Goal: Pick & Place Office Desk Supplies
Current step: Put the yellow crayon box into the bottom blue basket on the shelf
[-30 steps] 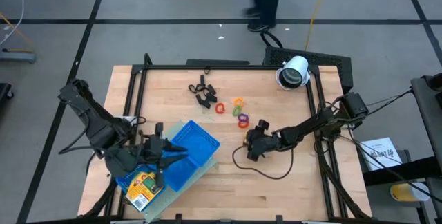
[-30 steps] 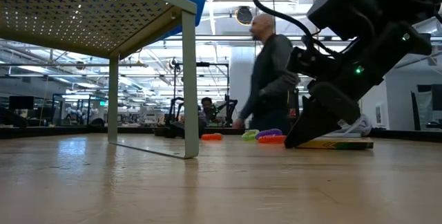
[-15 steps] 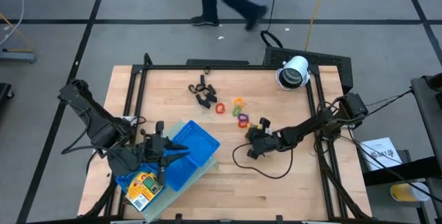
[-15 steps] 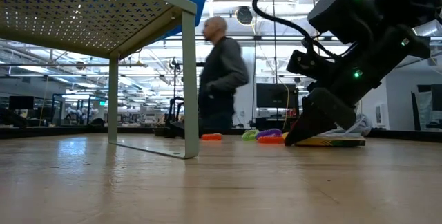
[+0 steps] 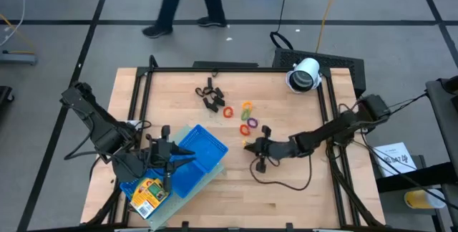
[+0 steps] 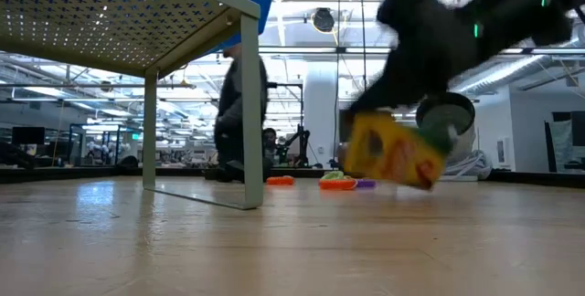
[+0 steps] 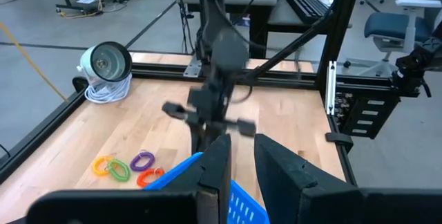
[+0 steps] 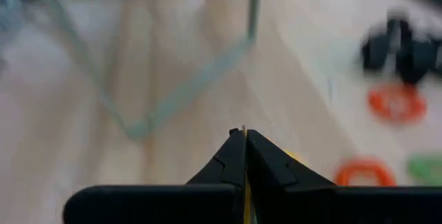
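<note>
My right gripper hangs over the table's middle, shut on a yellow printed pack that is off the wood. Coloured rings and black clips lie on the table beyond it. At the near left my left gripper is part open above the blue tray, which holds another yellow pack. The tray sits raised and level; a thin frame leg under it reaches the table. My left gripper has nothing between its two fingers, coming from the table's left side, nearly level. The tray rests level on a stand. My right gripper pinches a thin edge of the yellow pack between its shut fingers. It comes from the table's right, slanting slightly down. The pack hangs tilted below the fingers, clear of the table.
A white cylindrical device with a coiled cable stands at the far right corner. A black cable loop hangs from my right arm. A person walks past beyond the table's far edge.
My right gripper has shut on the yellow pack, which lay flat on the table. It has risen, tipped its fingers up toward level and shifted toward the table's left, lifting the pack clear and tilted. The person behind the table has walked toward the left.
</note>
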### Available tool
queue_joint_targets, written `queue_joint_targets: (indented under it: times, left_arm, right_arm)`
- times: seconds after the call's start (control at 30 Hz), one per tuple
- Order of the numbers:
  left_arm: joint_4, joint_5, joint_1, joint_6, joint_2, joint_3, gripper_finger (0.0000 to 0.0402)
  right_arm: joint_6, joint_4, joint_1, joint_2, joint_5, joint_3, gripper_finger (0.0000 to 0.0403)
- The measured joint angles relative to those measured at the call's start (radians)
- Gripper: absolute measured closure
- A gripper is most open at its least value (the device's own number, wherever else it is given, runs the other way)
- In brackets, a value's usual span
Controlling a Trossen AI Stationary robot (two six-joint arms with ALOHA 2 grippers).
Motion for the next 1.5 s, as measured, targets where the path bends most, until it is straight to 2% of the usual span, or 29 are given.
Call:
queue_joint_targets:
  times: [0.27,0.47,0.57,0.67,0.73,0.83,0.93,1.13,1.33,1.5]
  left_arm:
    - [0.005,0.000,0.038,0.001,0.001,0.000,0.0330]
    - [0.015,0.001,0.082,0.001,0.010,0.000,0.0330]
    - [0.051,0.017,0.120,0.070,0.034,0.000,0.0330]
    - [0.136,0.105,0.170,0.182,0.067,0.000,0.0324]
    - [0.210,0.179,0.201,0.244,0.089,0.000,0.0307]
    - [0.333,0.255,0.246,0.327,0.118,0.000,0.0260]
    - [0.429,0.278,0.280,0.403,0.155,0.000,0.0203]
    - [0.588,0.326,0.341,0.474,0.227,0.000,0.0123]
    - [0.770,0.529,0.397,0.480,0.312,0.000,0.0095]
    - [0.821,0.543,0.418,0.480,0.341,0.000,0.0104]
  right_arm:
    - [-0.187,0.074,0.047,-0.238,-0.003,0.001,0.0403]
    - [-0.361,0.234,0.072,-0.318,-0.020,0.001,0.0403]
    - [-0.425,0.338,0.072,-0.325,-0.109,0.001,0.0403]
    - [-0.461,0.438,0.062,-0.324,-0.213,0.001,0.0403]
    - [-0.468,0.495,0.055,-0.325,-0.265,0.001,0.0403]
    - [-0.467,0.580,0.044,-0.324,-0.343,0.001,0.0403]
    - [-0.467,0.657,0.040,-0.325,-0.424,0.001,0.0403]
    - [-0.467,0.723,0.039,-0.325,-0.456,0.003,0.0403]
    - [-0.467,0.716,0.037,-0.290,-0.503,0.056,0.0403]
    - [-0.468,0.707,0.036,-0.263,-0.533,0.085,0.0403]
